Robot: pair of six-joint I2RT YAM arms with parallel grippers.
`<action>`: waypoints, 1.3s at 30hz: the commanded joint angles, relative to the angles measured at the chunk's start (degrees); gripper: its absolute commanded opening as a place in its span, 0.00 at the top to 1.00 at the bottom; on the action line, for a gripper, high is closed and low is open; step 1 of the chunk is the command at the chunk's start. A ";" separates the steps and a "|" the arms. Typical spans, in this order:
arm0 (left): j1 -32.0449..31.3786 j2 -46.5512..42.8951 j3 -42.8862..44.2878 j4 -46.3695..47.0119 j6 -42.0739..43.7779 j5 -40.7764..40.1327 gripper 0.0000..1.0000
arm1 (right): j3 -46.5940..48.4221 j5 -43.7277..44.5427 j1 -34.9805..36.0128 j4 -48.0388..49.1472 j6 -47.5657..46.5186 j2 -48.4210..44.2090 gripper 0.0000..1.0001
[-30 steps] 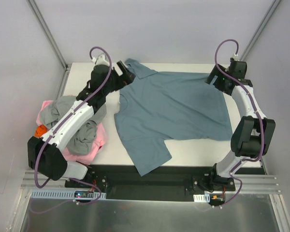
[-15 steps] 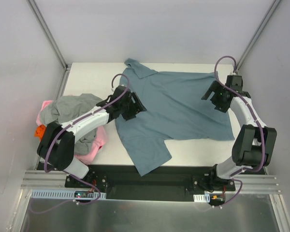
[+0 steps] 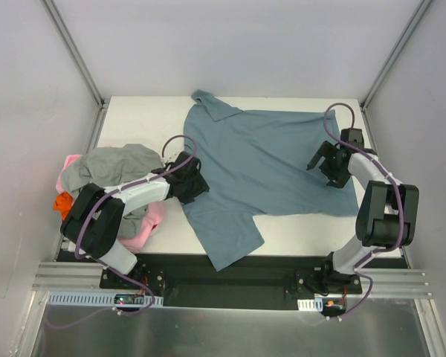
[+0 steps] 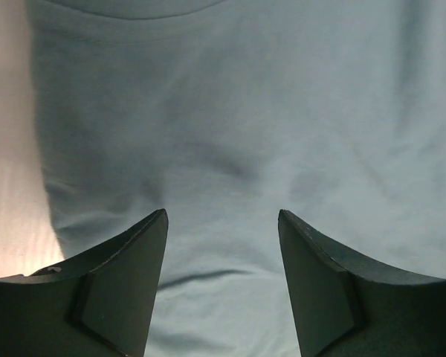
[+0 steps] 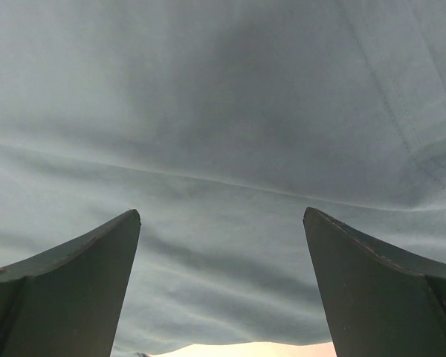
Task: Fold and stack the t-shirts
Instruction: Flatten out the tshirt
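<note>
The large slate-blue collared t-shirt [image 3: 260, 163] lies spread flat across the white table, collar at the left and one sleeve hanging toward the near edge. My left gripper [image 3: 201, 184] is low over its left edge. In the left wrist view that gripper [image 4: 223, 216] is open, with blue cloth [image 4: 282, 111] and a small crease below the gap. My right gripper [image 3: 317, 161] hovers over the shirt's right part. Its wrist view shows that gripper [image 5: 221, 216] wide open above smooth blue cloth [image 5: 208, 89], holding nothing.
A loose pile sits at the table's left edge: a grey shirt [image 3: 111, 163] on top, a pink one [image 3: 145, 227] beneath, and a bit of orange [image 3: 62, 201]. Bare table [image 3: 141, 119] shows at the far left. Walls enclose the table on three sides.
My left arm has come nearer and down to the shirt's left edge, and its jaws have narrowed. My right gripper has come nearer and inward over the shirt.
</note>
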 commanded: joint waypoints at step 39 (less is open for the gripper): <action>3.47 -12.25 3.68 -17.06 22.29 2.35 0.31 | -10.16 4.07 0.05 -12.94 -2.16 -18.46 0.04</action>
